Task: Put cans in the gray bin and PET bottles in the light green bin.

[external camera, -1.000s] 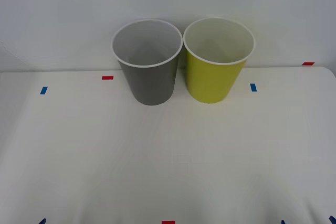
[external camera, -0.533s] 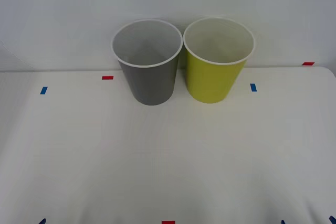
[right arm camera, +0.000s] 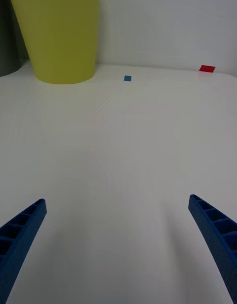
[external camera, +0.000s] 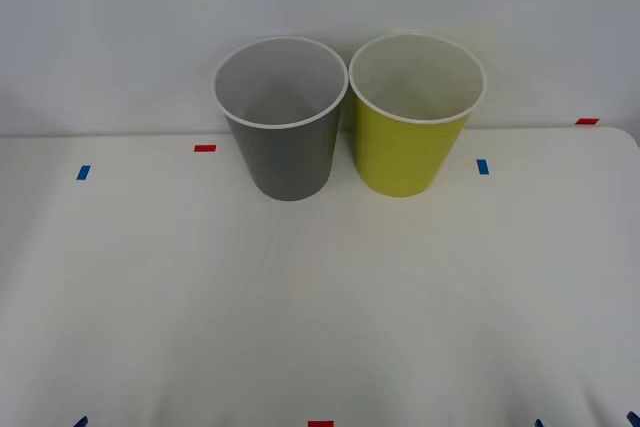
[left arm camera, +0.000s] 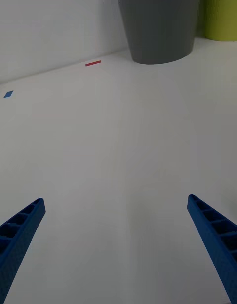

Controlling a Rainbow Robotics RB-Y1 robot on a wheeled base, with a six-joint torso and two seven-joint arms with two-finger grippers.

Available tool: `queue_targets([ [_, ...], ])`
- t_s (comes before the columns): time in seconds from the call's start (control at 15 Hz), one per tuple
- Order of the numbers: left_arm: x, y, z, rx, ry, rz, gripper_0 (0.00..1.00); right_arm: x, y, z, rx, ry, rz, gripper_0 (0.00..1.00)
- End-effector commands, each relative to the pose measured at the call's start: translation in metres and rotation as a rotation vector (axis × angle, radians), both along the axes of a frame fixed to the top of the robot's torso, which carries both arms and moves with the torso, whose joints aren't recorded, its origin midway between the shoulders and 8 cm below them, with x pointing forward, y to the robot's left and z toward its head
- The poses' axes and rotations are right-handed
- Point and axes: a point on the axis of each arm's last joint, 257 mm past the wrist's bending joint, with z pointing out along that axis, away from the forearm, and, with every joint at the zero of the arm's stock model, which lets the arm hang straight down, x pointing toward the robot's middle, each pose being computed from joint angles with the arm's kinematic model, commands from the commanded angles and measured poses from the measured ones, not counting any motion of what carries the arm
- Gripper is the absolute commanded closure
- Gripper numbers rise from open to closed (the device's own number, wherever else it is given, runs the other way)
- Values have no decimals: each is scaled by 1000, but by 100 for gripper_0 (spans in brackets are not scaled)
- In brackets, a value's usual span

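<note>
Both grippers are held released above the white table (external camera: 320, 307), with nothing between the fingers. In the right wrist view the right gripper (right arm camera: 118, 245) is seen with its blue ribbed fingers (right arm camera: 22, 230) spread to the two lower corners of the frame, over bare table surface. In the left wrist view the left gripper (left arm camera: 118, 245) is seen in the same spread state, its fingers (left arm camera: 212, 230) likewise at the lower corners.

The gray bin (external camera: 285, 147) is placed upright at the upper centre of the front view, at the far edge of the table against the pale wall. The green bin (external camera: 410, 142) is placed upright just to its right; the two white rims are nearly touching. Both bins are open at the top, and the pale inner walls are seen.

In the right wrist view the green bin (right arm camera: 57, 32) is located at the upper left of the frame, with a sliver of the gray bin (right arm camera: 7, 37) at the left edge. In the left wrist view the gray bin (left arm camera: 158, 22) is located at the upper centre, with the green bin (left arm camera: 222, 13) at the upper right corner.

Small red and blue tape marks (external camera: 205, 148) are fixed to the table beside the bins and along its near edge.
</note>
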Motion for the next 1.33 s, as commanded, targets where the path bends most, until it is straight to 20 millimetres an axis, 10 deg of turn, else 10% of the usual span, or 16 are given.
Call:
queue_targets([
  [0.07, 0, 0, 0, 0, 0, 0, 0, 0, 0, 0, 0, 0, 0, 0],
  [1.33, 0, 0, 0, 0, 0, 0, 0, 0, 0, 0, 0, 0, 0, 0],
])
